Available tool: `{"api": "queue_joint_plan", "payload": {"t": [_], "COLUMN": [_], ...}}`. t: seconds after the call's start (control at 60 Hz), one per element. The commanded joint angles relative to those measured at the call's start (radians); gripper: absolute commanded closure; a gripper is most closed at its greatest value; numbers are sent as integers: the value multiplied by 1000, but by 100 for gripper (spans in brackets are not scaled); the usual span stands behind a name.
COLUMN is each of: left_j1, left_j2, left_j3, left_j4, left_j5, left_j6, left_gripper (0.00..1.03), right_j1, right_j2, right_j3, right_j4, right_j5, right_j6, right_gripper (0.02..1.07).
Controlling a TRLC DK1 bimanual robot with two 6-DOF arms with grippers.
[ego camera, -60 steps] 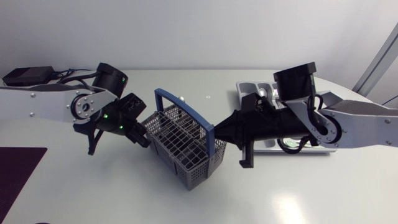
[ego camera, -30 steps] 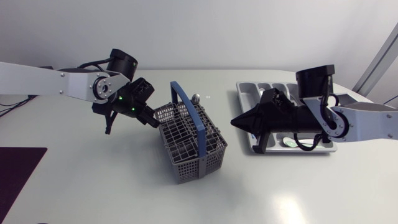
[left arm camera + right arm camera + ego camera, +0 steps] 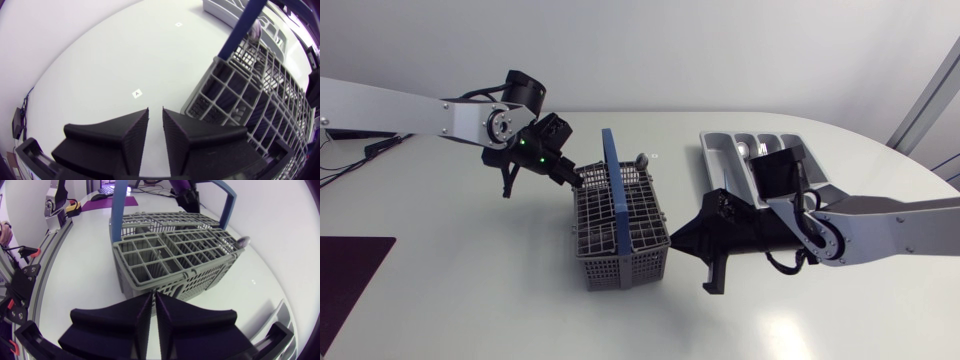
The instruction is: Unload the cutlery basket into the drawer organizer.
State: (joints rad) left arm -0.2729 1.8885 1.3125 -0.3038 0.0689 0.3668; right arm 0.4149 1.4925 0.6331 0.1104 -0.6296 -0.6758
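The grey cutlery basket (image 3: 620, 235) with its blue handle (image 3: 611, 185) stands mid-table. A spoon's bowl (image 3: 642, 160) sticks up at its far right corner. The grid hides most of what is inside. My left gripper (image 3: 577, 178) is at the basket's far left corner. In the left wrist view its fingers (image 3: 155, 125) stand a narrow gap apart with nothing between them, the basket (image 3: 250, 100) just beside. My right gripper (image 3: 673, 240) is shut and empty, its tips (image 3: 153, 310) at the basket's near right corner. The grey drawer organizer (image 3: 715, 160) lies at the back right.
My right arm lies across the front part of the organizer. A dark purple mat (image 3: 350, 275) covers the table's front left corner. Bare tabletop lies in front of the basket and to its left.
The basket has turned until its handle runs front to back. My left gripper followed its far corner rightward. My right gripper drew back, then came forward to the right wall.
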Motion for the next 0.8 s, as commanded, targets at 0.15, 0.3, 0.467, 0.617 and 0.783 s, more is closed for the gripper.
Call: {"api": "queue_joint_plan", "payload": {"t": [0.15,0.3,0.467,0.617,0.783], "left_j1": [0,20,81,75,3], "left_j2": [152,172,21,-215,-466], "left_j3": [246,300,182,-42,-246], "left_j4": [-89,-127,-149,-169,-205], "left_j5": [60,74,80,81,78], "left_j6": [-58,-66,-37,40,72], "left_gripper": [80,80,80,71,51], "right_j1": [111,85,-99,-179,-202], "right_j2": [37,31,8,29,137], "right_j3": [-15,-9,53,129,231], "right_j4": [87,83,2,-37,-23], "right_j5": [30,44,-27,-48,-48], "right_j6": [90,78,39,50,105], "right_gripper": [94,94,83,59,59]}}
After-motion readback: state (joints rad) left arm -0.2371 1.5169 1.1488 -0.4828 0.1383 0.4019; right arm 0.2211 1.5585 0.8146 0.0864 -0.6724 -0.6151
